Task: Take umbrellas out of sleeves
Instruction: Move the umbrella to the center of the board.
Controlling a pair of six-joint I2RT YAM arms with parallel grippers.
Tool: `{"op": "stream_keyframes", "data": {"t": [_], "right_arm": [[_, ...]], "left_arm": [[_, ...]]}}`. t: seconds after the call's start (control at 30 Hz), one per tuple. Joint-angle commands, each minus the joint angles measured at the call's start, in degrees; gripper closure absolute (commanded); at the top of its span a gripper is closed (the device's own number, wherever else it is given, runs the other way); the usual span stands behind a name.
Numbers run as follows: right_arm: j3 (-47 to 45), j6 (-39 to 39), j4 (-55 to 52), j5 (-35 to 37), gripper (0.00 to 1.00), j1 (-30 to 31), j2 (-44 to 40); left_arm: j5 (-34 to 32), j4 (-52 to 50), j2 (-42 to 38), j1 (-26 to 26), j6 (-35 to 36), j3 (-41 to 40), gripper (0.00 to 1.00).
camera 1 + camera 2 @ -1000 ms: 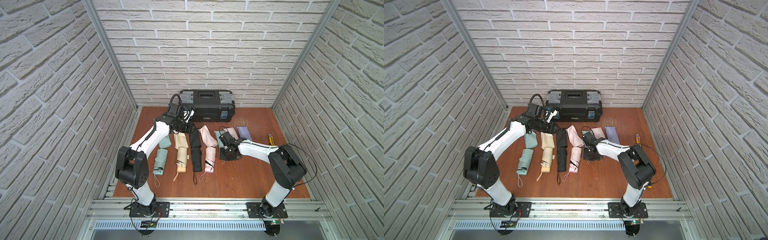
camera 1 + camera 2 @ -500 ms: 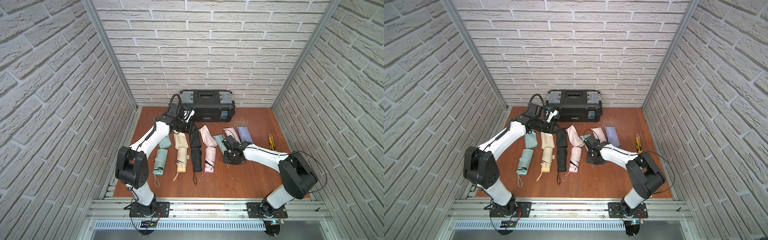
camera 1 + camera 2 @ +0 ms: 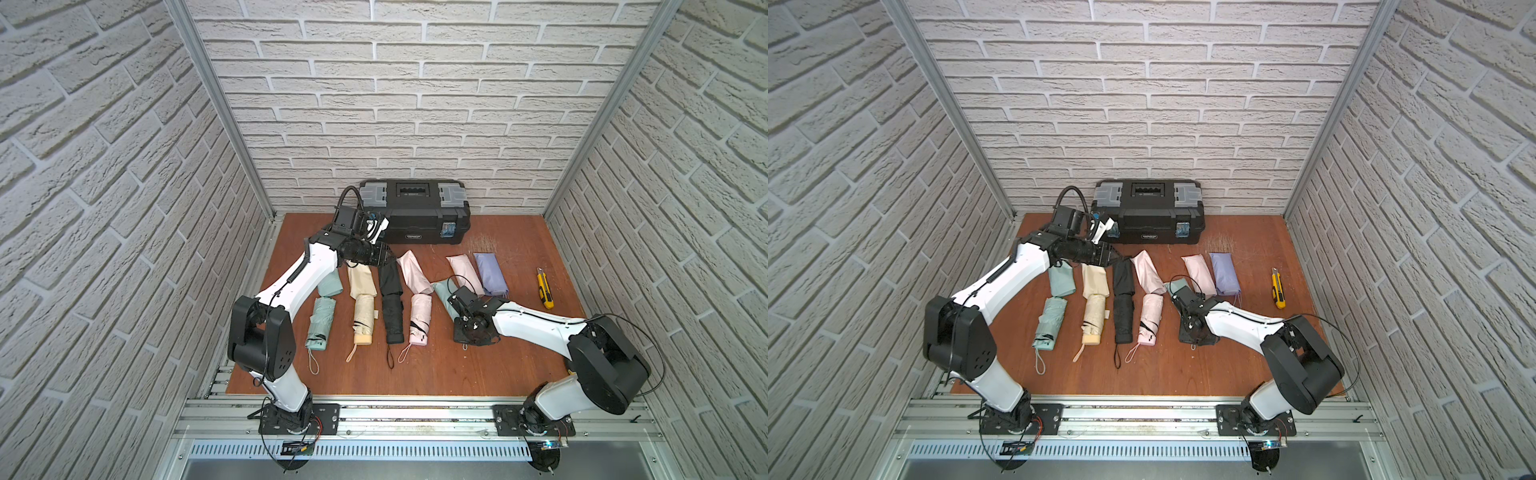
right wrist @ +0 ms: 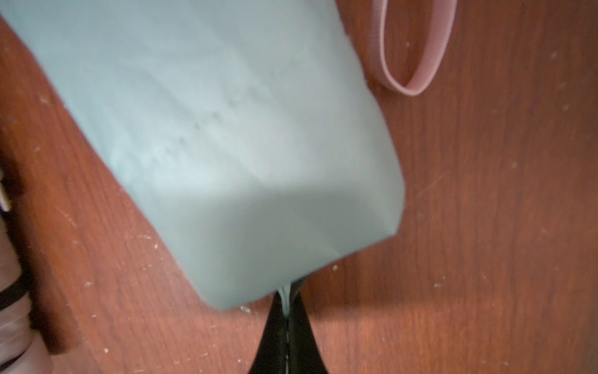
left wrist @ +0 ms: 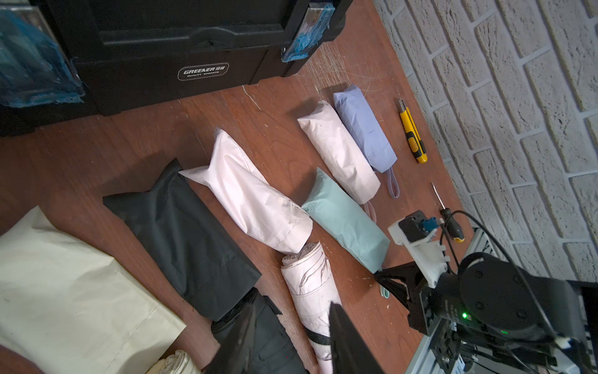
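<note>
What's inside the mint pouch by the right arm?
A mint wrist loop pokes from the mint sleeve, pinched in the jaws of the right gripper. The sleeve looks full, but fabric hides its contents.

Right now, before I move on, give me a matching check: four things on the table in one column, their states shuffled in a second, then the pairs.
Things:
1. black umbrella
2. lavender sleeve
3. cream sleeve
4. mint loop

States:
A. flat and empty
B. pinched by the right gripper
C. out of its sleeve
D. still stuffed

Pairs: 1-C, 2-D, 3-A, 4-B
</note>
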Motion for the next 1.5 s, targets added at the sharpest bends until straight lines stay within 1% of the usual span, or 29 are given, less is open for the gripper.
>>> {"op": "stream_keyframes", "data": {"t": [0.0,0.37,0.5,0.7,0.93,1.07,1.13,1.27,1.3,1.37,1.4,1.47], "right_arm": [[1.5,0.5,-1.7,0.3,0.97,2.3,1.1],[15.4,-2.3,-7.1,-1.1,0.97,7.0,7.2],[17.6,-2.6,-8.3,-1.7,0.97,7.9,7.2],[15.3,-1.9,-9.3,-1.3,0.97,8.1,3.9],[8.3,-1.1,-10.0,-0.2,0.97,8.1,-0.1],[5.2,-0.1,-11.8,2.5,0.97,8.1,-1.4],[4.7,0.2,-12.5,3.7,0.97,8.1,-1.9],[5.8,-0.3,-12.4,3.8,0.97,8.0,-1.5],[6.5,-0.6,-12.6,3.8,0.96,8.1,-1.2],[9.0,-1.9,-13.7,3.9,0.75,8.0,-1.1],[10.2,-2.7,-14.5,4.1,0.68,8.0,-1.6],[13.5,-4.5,-15.9,4.3,0.48,8.0,-3.8]], "left_arm": [[0.1,0.6,-1.8,0.3,0.6,0.8,0.60],[-0.9,-0.2,-2.7,0.2,1.4,0.9,0.60],[-0.9,-0.2,-2.9,0.2,1.5,0.9,0.60],[-0.8,-0.2,-2.8,0.3,1.4,0.9,0.60],[-1.1,-0.3,-2.8,0.2,1.7,0.9,0.60],[-1.1,-0.3,-2.8,0.3,1.6,0.9,0.60],[-1.0,-0.3,-2.7,0.3,1.6,0.9,0.60],[-0.8,-0.2,-2.6,0.2,1.5,0.9,0.60],[-0.9,-0.2,-2.5,0.3,1.5,0.9,0.60],[-0.9,-0.3,-2.7,0.3,1.6,1.0,0.60],[-0.9,-0.3,-2.7,0.3,1.6,0.9,0.60],[-1.1,-0.4,-2.6,0.3,1.7,0.9,0.60]]}}
